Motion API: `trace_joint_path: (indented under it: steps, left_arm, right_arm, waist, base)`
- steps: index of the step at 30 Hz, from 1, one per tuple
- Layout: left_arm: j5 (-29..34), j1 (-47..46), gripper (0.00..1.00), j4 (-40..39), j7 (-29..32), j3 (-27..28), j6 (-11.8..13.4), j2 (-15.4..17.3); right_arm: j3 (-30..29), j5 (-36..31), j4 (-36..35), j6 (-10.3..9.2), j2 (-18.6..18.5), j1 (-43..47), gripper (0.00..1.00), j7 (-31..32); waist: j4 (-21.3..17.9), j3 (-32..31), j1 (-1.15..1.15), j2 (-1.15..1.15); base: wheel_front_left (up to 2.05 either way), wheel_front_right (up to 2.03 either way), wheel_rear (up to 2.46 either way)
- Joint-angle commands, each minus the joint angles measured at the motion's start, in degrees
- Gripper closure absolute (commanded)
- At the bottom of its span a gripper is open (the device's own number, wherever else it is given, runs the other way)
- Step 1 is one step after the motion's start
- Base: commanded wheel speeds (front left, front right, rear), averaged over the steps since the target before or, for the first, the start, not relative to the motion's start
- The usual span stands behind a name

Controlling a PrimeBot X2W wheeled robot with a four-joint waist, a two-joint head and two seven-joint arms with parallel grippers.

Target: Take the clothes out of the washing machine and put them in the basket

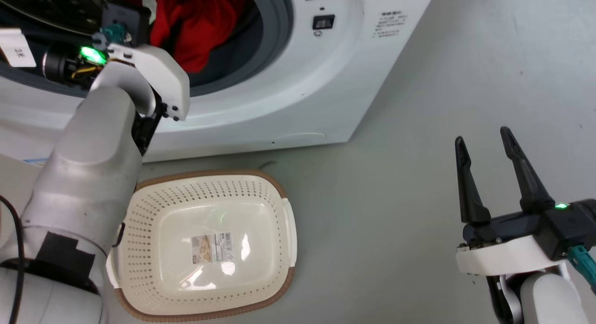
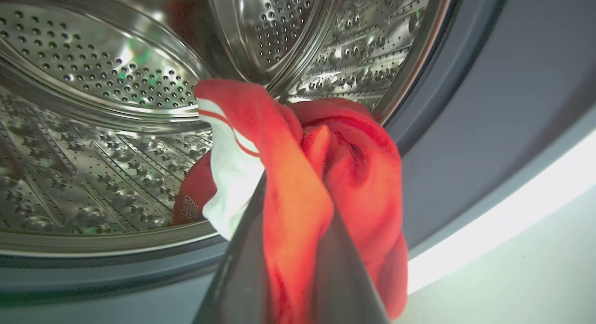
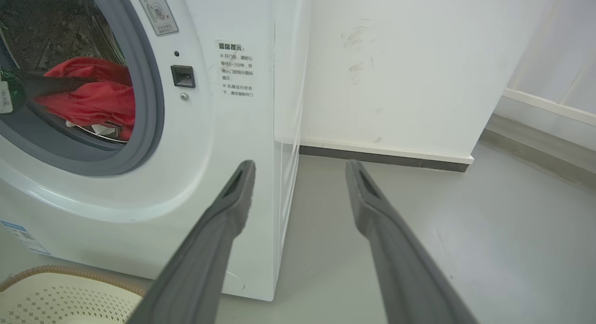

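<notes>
Little of the task is judged to be done. The basket [image 1: 200, 193] is seen on the floor [image 1: 396, 198] just in front of the washing machine [image 1: 279, 105], and nothing is carried in it but a printed label [image 1: 212, 248] stuck to its bottom. The clothes [image 1: 200, 26] are found inside the steel drum [image 2: 93, 82], bunched at its front lip beside the grey gasket [image 2: 465, 105]. No garment has yet been brought out past the porthole, so the lifting out, the carrying down and the release over the basket are all left. Whether one garment or several lie in the bundle cannot be told.

The left arm [image 1: 93, 165] is reached into the porthole. In the left wrist view the left claw [image 2: 293, 193] is shown pressed together on a fold of red fabric, which is pinched between the two dark fingers [image 2: 237, 268] and draped over them. A white panel [image 2: 228, 184] of the same bundle hangs just beside the grip. A withdrawal from the drum is judged to be the step in hand.

The right claw [image 1: 483, 138] is held well apart from the machine, over bare floor to the right of the basket. Its fingers are spread wide, and nothing is held or touched by them.
</notes>
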Motion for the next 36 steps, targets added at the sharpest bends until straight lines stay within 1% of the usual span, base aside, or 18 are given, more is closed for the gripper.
trace_joint_path:
  steps: [1, 3, 8, 14, 18, 19, 23, 28, 36]
  left_arm:
    - [-0.4, 1.4, 1.0, -0.9, -1.1, -0.6, 0.0, 0.0]
    - [-0.8, 3.0, 1.0, -2.3, -2.3, -1.7, 0.0, 0.2]
    - [-1.2, 7.2, 1.0, -6.9, -4.0, -2.0, 0.0, 1.1]
    - [-1.4, 12.5, 1.0, -15.3, -4.3, -1.0, 1.4, 2.1]
    - [-1.3, 15.7, 1.0, -22.2, -4.4, -0.5, 3.1, 3.6]
    - [-1.3, 15.7, 1.0, -22.2, -4.4, -0.5, 3.1, 3.6]
    - [-1.4, 18.6, 1.0, -30.2, -3.8, 0.0, 5.0, 5.5]
    - [-1.6, 22.5, 1.0, -41.1, -1.5, 0.6, 7.7, 8.2]
    - [-1.3, 28.9, 1.0, -56.5, 1.9, 1.8, 12.6, 12.4]
  right_arm:
    - [0.0, -0.5, 0.3, -0.04, 0.1, 1.0, 0.0, -0.1]
    - [-0.1, -0.8, 0.5, -0.04, 0.1, 1.7, 0.0, -0.1]
    - [-0.5, -1.3, 1.0, -0.04, 0.1, 3.5, 0.0, -0.1]
    - [-1.2, -1.5, 1.5, -0.04, 0.1, 5.4, 0.0, -0.1]
    - [-1.3, -1.7, 1.8, -0.04, 0.1, 6.8, 0.0, -0.1]
    - [-1.3, -1.7, 1.8, -0.04, 0.1, 6.8, 0.0, -0.1]
    - [-1.4, -1.7, 2.1, -0.04, 0.0, 7.8, 0.0, -0.1]
    - [-1.5, -1.7, 2.2, -0.04, 0.1, 8.8, 0.0, -0.1]
    - [-1.5, -1.3, 2.3, -0.04, 0.1, 9.5, 0.0, -0.1]
  waist:
    - [2.1, -2.9, 0.01, 0.0]
    - [2.7, -4.3, 0.01, 0.0]
    - [4.2, -7.9, 0.01, 0.0]
    - [5.6, -11.6, 0.01, 0.0]
    - [6.2, -13.7, 0.01, 0.0]
    - [6.2, -13.7, 0.01, 0.0]
    - [6.7, -15.3, 0.01, 0.0]
    - [7.1, -16.6, 0.01, 0.0]
    - [7.3, -17.3, 0.01, 0.0]
  base:
    - [0.0, 0.0, 0.0]
    - [0.0, 0.0, 0.0]
    - [0.0, 0.0, 0.0]
    - [0.0, 0.0, 0.0]
    - [0.0, 0.0, 0.0]
    - [0.0, 0.0, 0.0]
    - [0.0, 0.0, 0.0]
    - [0.0, 0.0, 0.0]
    - [0.0, 0.0, 0.0]
